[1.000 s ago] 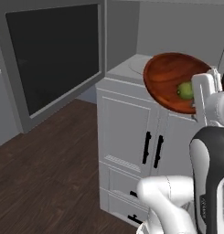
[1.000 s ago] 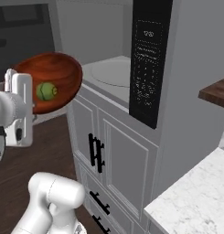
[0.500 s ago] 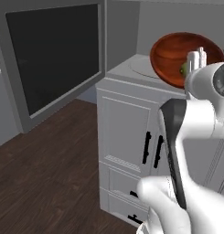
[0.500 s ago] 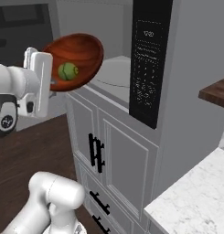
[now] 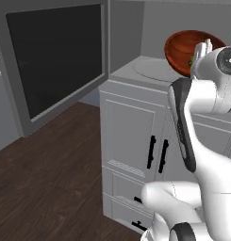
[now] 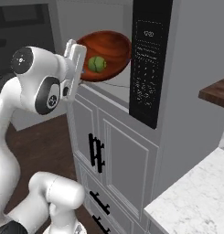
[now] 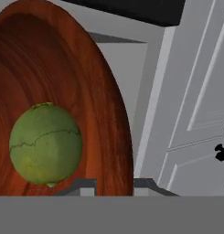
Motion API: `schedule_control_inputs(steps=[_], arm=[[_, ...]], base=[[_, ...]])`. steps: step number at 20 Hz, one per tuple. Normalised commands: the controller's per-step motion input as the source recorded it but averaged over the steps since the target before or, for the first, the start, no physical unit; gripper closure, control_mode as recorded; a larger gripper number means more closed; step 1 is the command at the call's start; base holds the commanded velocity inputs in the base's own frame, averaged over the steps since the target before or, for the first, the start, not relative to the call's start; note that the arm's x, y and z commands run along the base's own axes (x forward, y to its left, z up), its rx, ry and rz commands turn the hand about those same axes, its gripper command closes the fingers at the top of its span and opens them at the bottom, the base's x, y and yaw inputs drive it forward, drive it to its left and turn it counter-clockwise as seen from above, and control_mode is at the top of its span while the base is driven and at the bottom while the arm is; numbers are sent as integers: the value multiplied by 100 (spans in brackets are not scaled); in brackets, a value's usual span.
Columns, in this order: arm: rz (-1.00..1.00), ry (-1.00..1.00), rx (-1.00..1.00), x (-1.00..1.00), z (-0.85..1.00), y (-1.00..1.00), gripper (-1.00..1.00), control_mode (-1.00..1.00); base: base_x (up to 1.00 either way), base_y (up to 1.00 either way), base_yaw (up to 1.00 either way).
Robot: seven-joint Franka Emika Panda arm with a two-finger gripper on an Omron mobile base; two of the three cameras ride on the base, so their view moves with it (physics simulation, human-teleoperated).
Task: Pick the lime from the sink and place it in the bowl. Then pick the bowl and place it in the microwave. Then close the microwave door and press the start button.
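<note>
The reddish-brown wooden bowl [image 6: 109, 45] hangs tilted in front of the microwave's [image 6: 147, 59] open mouth, just above its pale floor and round turntable plate [image 5: 152, 70]. My gripper [image 6: 78, 58] is shut on the bowl's near rim, and in the hand view that rim sits between the fingertips [image 7: 86, 185]. The yellow-green lime [image 7: 45, 144] lies inside the bowl [image 7: 63, 59], low against its wall; it shows as well from the right [image 6: 97, 64]. The microwave door [image 5: 55, 56] stands swung open to the left. The sink is out of view.
Grey panelled cabinet doors with black handles [image 5: 157, 153] stand under the microwave. A white marble counter [image 6: 195, 201] lies at the lower right, with a dark wooden shelf [image 6: 216, 91] above it. Dark wood floor [image 5: 51, 188] stretches to the left.
The arm has carried the bowl with the lime upward and toward the microwave's opening. The lime has stayed in the bowl and the grip has not changed.
</note>
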Motion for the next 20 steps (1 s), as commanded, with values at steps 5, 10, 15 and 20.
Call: schedule_control_inputs(steps=[5, 10, 15, 20], arm=[[0, 3, 14, 79, -2, -18, 100, -100], [0, 0, 15, 65, -16, -13, 100, -100], [0, 1, 18, 40, -39, -4, 100, -100], [0, 1, 9, 45, -27, 0, 100, -100]], base=[[0, 0, 0], [0, 0, 0], [0, 0, 0], [0, 0, 0]])
